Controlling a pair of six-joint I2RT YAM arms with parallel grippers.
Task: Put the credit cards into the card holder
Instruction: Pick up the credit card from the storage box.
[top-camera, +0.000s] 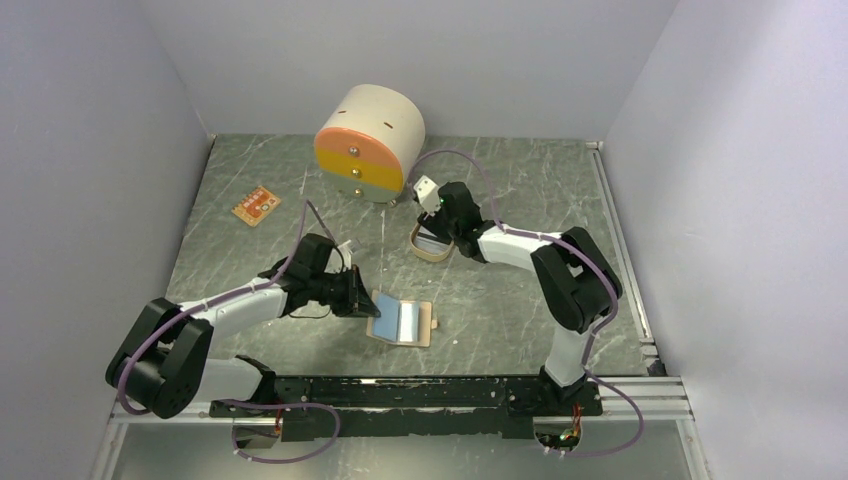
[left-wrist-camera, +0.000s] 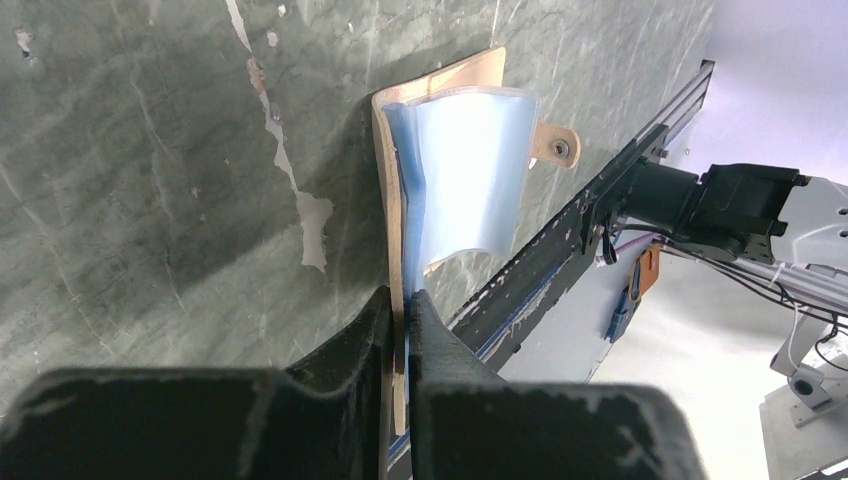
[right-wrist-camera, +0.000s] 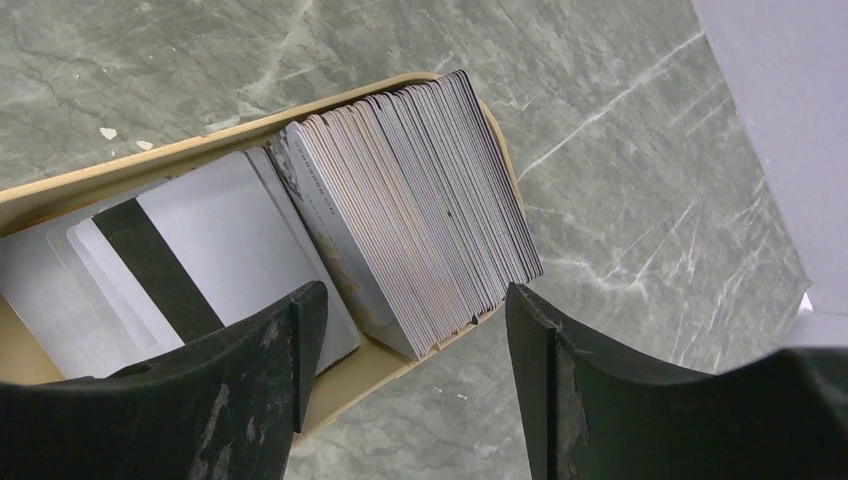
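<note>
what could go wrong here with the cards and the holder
1. The right tool hangs open over a tightly packed stack of credit cards in the tray; closing may grab several at once.
2. The left tool pinches the card holder only at one edge; it could slip or twist when a card pushes in.

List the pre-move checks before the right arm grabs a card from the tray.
1. Left gripper shut on the card holder edge: ok.
2. Card holder open, inside exposed: ok.
3. Right gripper open over the tray: ok.
4. One card singled out for the grip: not ok. The leaning card stack is packed tight.
5. Pocket free to take a card: cannot tell.
</note>
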